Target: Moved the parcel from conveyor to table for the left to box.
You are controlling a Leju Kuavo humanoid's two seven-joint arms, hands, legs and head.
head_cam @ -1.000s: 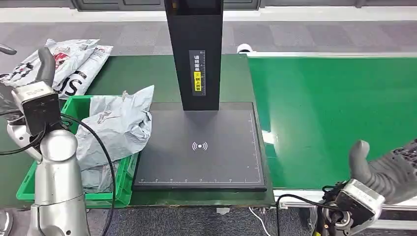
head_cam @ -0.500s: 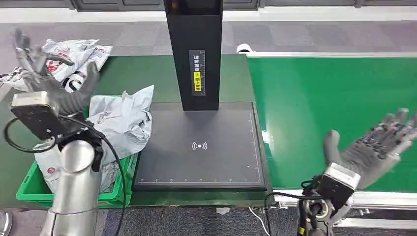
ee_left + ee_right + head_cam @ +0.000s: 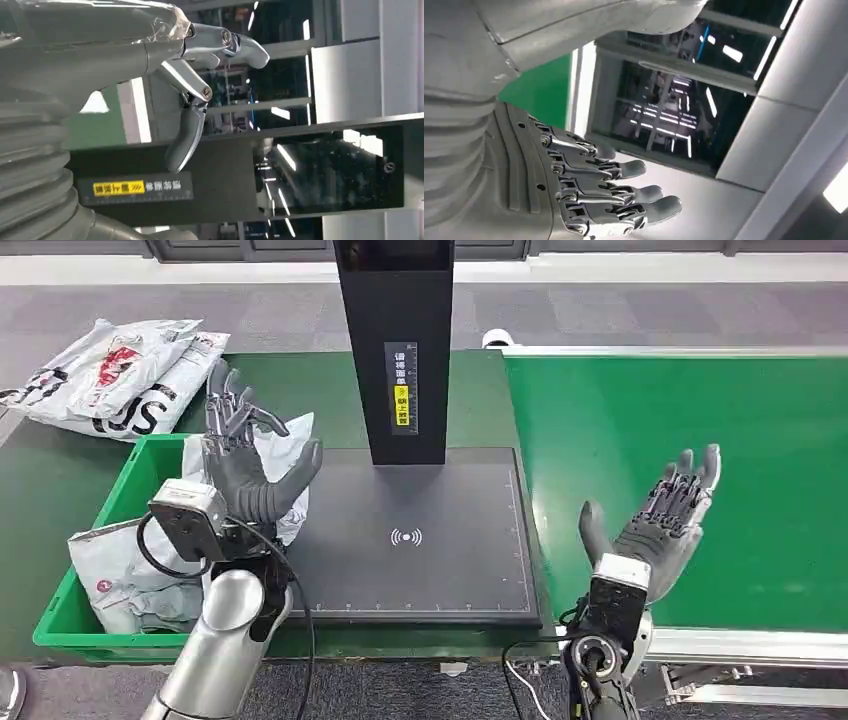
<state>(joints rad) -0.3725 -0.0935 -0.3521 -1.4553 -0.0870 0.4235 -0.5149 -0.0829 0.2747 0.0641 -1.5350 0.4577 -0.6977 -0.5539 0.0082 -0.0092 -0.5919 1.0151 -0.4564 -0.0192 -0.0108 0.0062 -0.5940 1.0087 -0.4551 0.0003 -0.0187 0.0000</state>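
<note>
Parcels (image 3: 240,490) are piled in the green bin (image 3: 125,490) on the table (image 3: 270,390), beside the black scanner pad (image 3: 420,540); the left hand (image 3: 245,460) is raised above them, fingers spread, nothing held; the right hand (image 3: 660,525) is held empty and spread over the conveyor (image 3: 700,420)

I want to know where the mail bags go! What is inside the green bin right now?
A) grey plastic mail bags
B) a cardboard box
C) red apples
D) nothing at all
A: in the head view, crumpled grey plastic mail bags lie in the green bin beside the black scanner pad, just behind the robot's raised left hand.
</note>
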